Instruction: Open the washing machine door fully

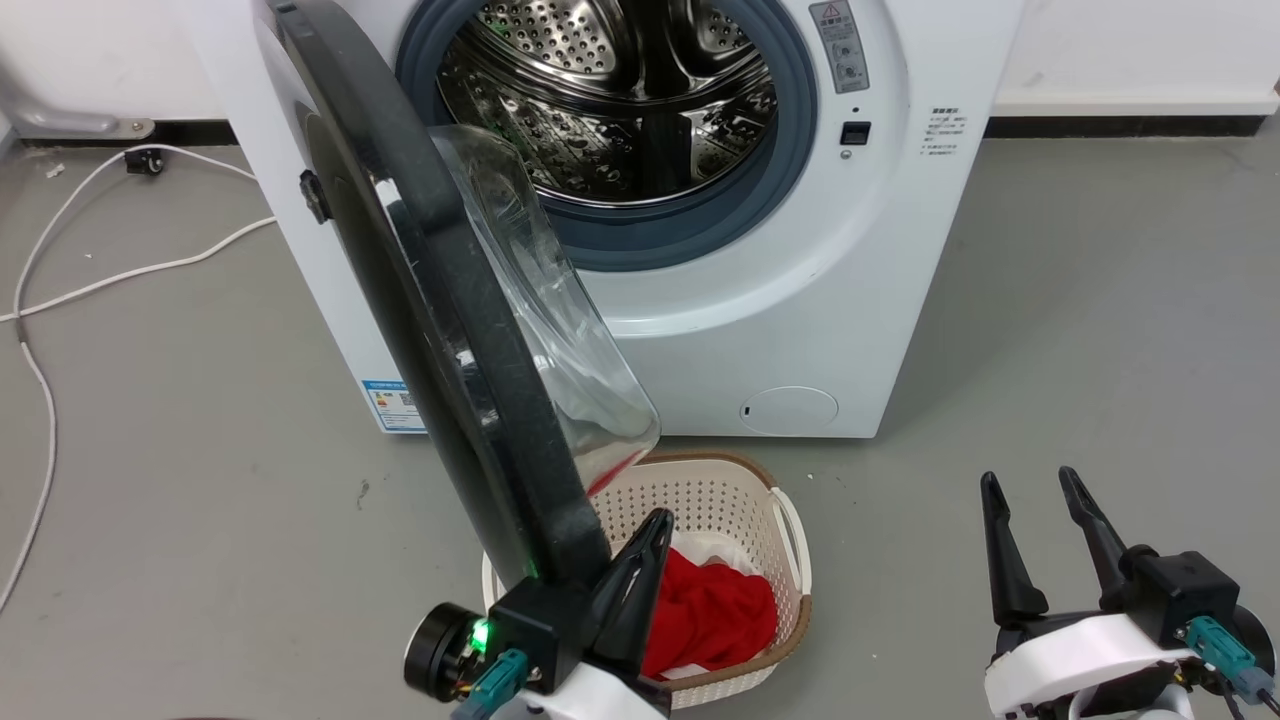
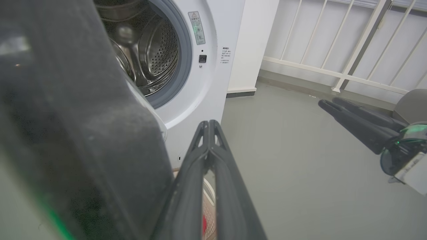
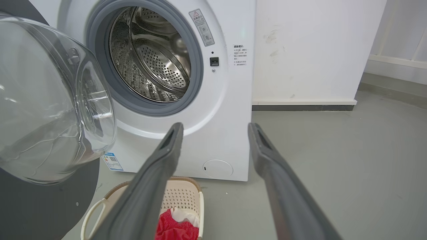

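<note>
A grey floor (image 1: 1100, 300) runs to a white wall. Nearest, the left end effector (image 1: 655, 525) is clenched on nothing, fingers together just beside the lower rim of the washing machine door (image 1: 440, 330). The right end effector (image 1: 1029, 478) is released, well apart. A cream basket (image 1: 790, 520) holding red cloth (image 1: 715, 610) sits beneath the door, which juts out nearly edge-on from the washing machine (image 1: 800, 330).

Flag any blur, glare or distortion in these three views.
Left wrist view: the large round glossy black washing machine door is so close that it is a soft, unfocused mass with a green glint low down. Right wrist view: its bulging clear glass window carries pale streaky reflections. Head view: sharp, with bright highlights in the perforated steel drum.
</note>
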{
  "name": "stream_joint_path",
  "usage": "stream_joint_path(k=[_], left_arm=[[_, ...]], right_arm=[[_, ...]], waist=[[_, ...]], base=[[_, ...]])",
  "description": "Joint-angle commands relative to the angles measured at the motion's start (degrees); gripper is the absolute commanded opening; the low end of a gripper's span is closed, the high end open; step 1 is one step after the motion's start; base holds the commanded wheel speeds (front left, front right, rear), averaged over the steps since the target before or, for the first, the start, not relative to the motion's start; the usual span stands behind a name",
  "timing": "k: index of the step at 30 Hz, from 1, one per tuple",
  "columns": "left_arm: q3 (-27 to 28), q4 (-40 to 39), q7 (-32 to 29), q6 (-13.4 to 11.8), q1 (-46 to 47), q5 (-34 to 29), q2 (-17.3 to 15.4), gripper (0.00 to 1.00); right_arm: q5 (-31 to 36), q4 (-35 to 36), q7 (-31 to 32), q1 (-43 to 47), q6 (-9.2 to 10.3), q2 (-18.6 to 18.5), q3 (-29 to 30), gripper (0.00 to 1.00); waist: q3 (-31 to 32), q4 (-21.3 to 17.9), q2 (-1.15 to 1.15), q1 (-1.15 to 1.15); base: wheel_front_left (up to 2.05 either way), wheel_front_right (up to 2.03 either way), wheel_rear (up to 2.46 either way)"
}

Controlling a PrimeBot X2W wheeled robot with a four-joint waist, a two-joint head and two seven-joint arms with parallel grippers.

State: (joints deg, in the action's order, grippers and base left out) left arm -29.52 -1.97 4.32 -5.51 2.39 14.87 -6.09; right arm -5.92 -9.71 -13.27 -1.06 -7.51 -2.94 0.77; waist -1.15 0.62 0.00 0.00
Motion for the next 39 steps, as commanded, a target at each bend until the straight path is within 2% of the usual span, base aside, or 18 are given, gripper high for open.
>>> stream_joint_path(k=[1,16,39], left_arm=[[1.09,-0.09,-0.41,-0.86,-1.1,0.35,-1.1,0.0],[2.06,-6.51,-2.5,-4.82,-8.15,0.39,-3.6,0.0],[4.21,-9.72,-0.91,-8.18,-8.83,-0.09,-4.61,0.0]], right_arm=[[-0.33,0.18,0.04,0.74,0.04,0.12,-0.1,1.0],[-0.18,0.83,0.51,1.58,0.04,0.12,0.33,1.0],[0.63,2.3,1.4,1.17,0.04,0.11,2.66,1.0]], waist=[[0.12,0.39,0.0,0.0],[0.28,5.76,0.0,0.0],[-1.92,18.64,0.0,0.0]], base=[[0.0,0.0,0.0],[0.0,0.0,0.0],[0.0,0.0,0.0]])
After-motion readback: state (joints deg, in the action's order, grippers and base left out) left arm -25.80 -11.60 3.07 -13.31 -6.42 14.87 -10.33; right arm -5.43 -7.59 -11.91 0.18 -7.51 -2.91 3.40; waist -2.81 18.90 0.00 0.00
